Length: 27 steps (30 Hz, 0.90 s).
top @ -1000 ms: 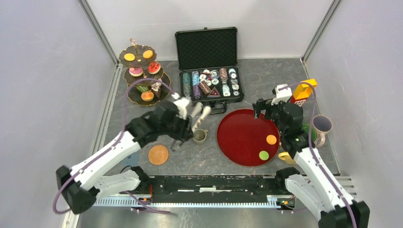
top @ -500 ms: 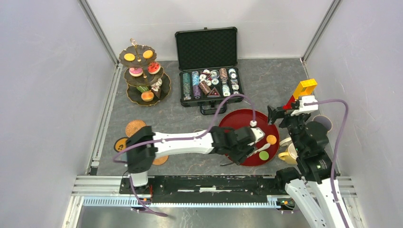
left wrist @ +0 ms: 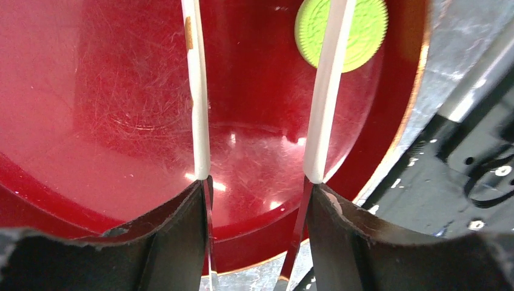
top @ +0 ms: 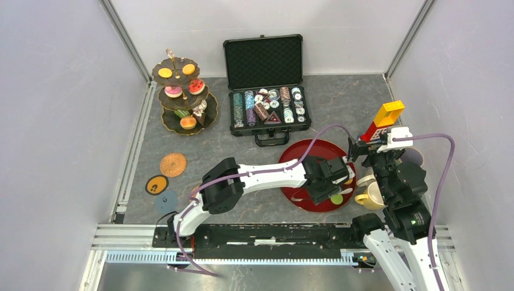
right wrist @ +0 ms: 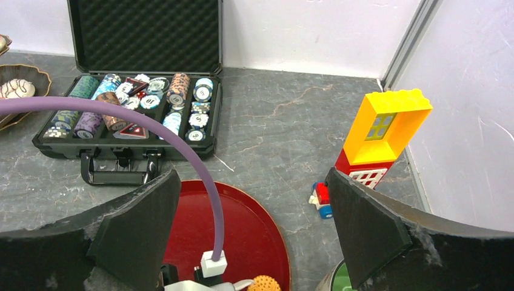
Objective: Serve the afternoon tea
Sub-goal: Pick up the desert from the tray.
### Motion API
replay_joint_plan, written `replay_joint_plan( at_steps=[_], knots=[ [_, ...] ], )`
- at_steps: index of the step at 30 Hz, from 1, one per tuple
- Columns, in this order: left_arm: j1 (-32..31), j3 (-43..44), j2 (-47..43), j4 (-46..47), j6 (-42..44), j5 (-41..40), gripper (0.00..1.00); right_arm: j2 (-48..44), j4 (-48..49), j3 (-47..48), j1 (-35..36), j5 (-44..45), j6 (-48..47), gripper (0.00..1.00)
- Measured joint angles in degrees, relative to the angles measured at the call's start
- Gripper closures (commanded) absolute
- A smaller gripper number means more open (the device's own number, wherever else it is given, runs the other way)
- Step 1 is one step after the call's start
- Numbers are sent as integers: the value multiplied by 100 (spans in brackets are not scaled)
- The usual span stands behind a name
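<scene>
While the left hand [left wrist: 264, 54] hangs low over the red tray [top: 301, 159], the lot stands as follows.

Item 1, green round [left wrist: 363, 24]: a small ridged toy disc lying flat near the tray's near-right rim. One of the left hand's white fingers [left wrist: 197, 91] is clear of it and the other crosses in front of it, so it sits beside the gap, not in it. Judged light, stiff and thin. The glossy tray will likely let it skate, so take it across its edge with one finger on either side, low against the tray.

Item 2, orange round [right wrist: 267, 284]: also on the tray, just beyond the green one and apart from it. Same handling.

Item 3, three-tier stand [top: 182, 100]: at the far-left corner of the bench [top: 345, 100], well apart from the tray. It carries sweets on every tier.

Item 4, yellow mug [top: 370, 197]: just outside the tray's right rim, below the right arm. Judged rigid and smooth; best taken by the wall or handle.

Left hand: fingers partly spread with only bare tray between them, holding nothing.

Right hand [right wrist: 250, 182]: fingers spread wide and empty, raised above the tray's right edge.

Not for serving: poker-chip case [top: 267, 103], lid up, beyond the tray; block tower [top: 385, 118] at the right wall.
</scene>
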Motion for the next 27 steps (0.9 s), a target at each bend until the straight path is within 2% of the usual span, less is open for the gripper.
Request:
replay_joint_plan(
  at_steps=[19,27],
  knots=[
    [286,962,708,-568,356,278,39,-140,103,-260,0,-26,-83,2],
    [286,1084,811,-682,380,317,53,-140,114,-260,0,-46,-81,2]
  ],
)
